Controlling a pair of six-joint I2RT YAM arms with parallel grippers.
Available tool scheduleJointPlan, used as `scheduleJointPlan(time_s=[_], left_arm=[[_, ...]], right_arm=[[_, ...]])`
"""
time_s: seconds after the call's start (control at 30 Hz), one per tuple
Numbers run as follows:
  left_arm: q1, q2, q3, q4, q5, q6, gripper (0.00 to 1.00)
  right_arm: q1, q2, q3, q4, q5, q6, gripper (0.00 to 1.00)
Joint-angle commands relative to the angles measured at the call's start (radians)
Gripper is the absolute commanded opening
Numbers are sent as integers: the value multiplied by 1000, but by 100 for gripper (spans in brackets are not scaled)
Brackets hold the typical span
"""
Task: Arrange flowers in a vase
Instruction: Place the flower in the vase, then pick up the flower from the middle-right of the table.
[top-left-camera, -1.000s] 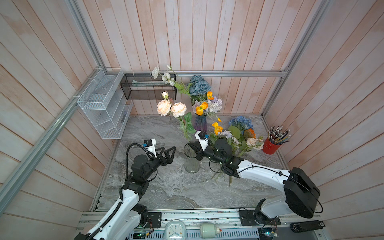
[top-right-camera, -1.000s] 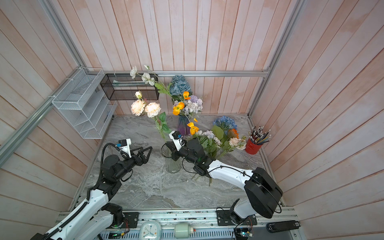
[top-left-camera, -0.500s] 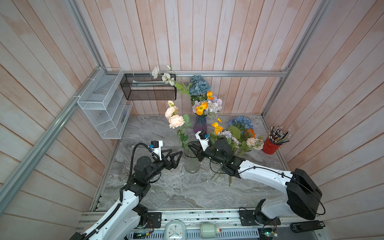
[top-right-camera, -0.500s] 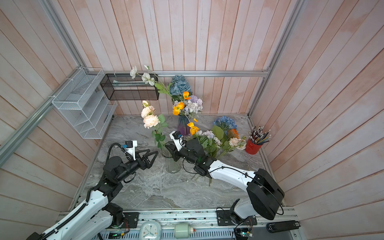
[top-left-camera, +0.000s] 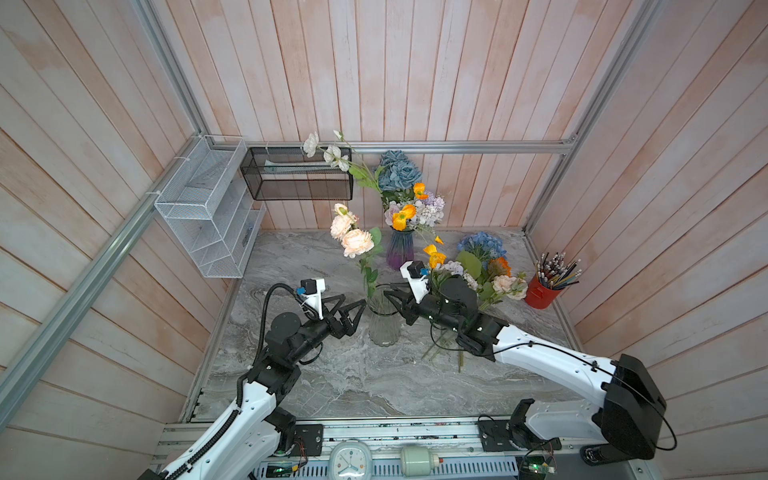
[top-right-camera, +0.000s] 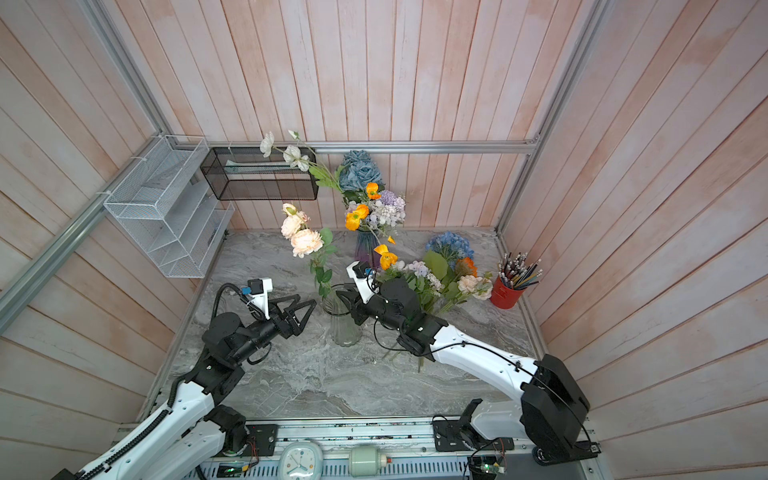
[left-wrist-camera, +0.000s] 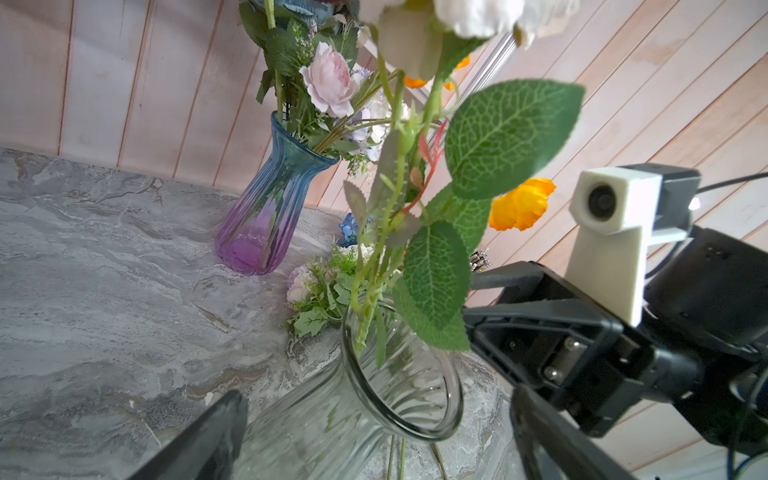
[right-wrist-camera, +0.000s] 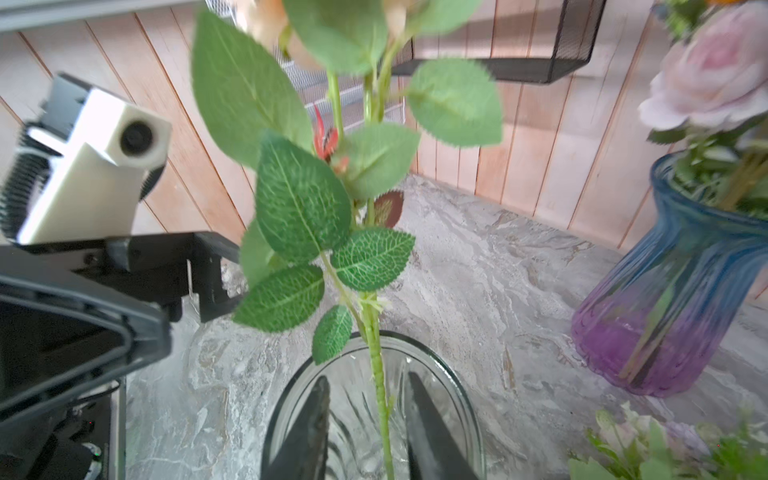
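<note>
Now | peach rose spray (top-left-camera: 355, 243) standing in clear glass vase (top-left-camera: 382, 328) | right hand (right-wrist-camera: 365, 378) at vase mouth, fingers (right-wrist-camera: 316, 419) parted off stem (likely so it settles) | left hand (top-left-camera: 354, 300) beside vase, spread wide, empty

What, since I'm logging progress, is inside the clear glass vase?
A peach rose stem stands in the clear glass vase, the right pincer open astride it at the mouth. Its foot is blurred by ribbed glass.

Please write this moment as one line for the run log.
peach rose stem: in clear vase | right tool: open around stem at vase mouth | left tool: open, beside vase
</note>
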Motion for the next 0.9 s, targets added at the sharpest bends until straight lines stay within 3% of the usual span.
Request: scheduleJointPlan(time_s=[0.0, 0.3, 0.43, 0.63, 0.87], left_arm=[[-14, -34, 32, -39, -28, 6, 100], [-17, -23, 65, -126, -30, 55, 100], [-18, 8, 81, -118, 2, 79, 100], [-17, 23, 70, -79, -42, 118, 100], [-17, 59, 43, -12, -54, 111, 100]], right_arm=[[6, -92, -22, -66, 62, 53, 32], [-41, -279, -125, -266, 321, 220, 40], [-157, -326, -191, -371, 341, 346, 43], [-466, -390, -367, -363, 156, 474, 43], [-747, -359, -449, -299, -67, 457, 43]])
